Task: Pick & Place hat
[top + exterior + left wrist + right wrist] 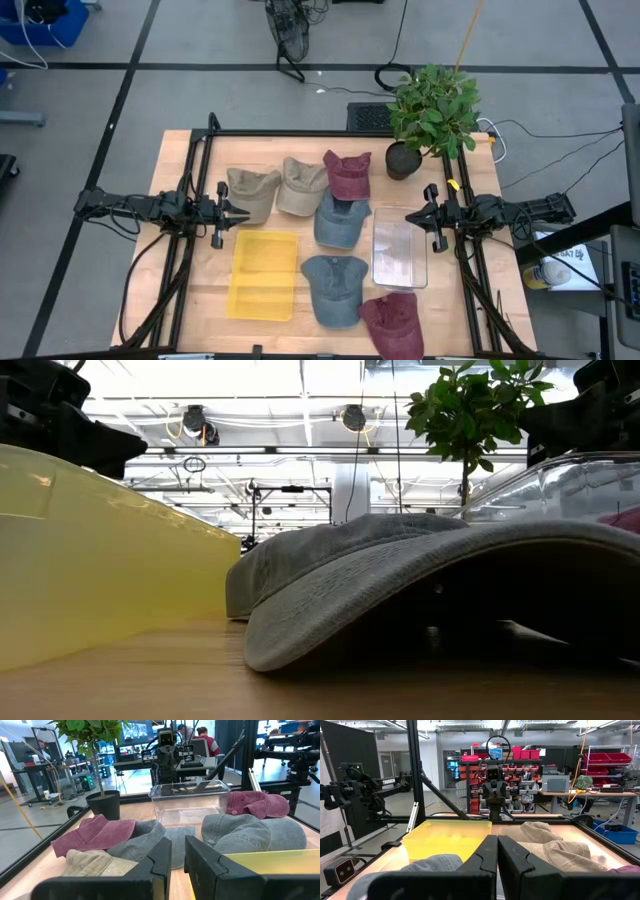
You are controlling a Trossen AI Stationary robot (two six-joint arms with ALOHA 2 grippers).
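Observation:
Several caps lie brim-flat on the wooden table: two tan ones (252,190) (301,185), a maroon one (347,173), a blue-grey one (340,220) in the middle, another blue-grey one (333,288) nearer the front, and a second maroon one (393,322) at the front edge. My left gripper (243,212) hovers slightly open and empty at the left, beside the tan caps. My right gripper (408,216) hovers shut and empty at the right, beside the clear bin. The front blue-grey cap (400,570) fills the low view.
A yellow bin (264,275) stands front left of centre and a clear plastic bin (399,248) to its right. A potted plant (430,115) stands at the far right corner. A dark metal frame (300,133) runs along the table's edges.

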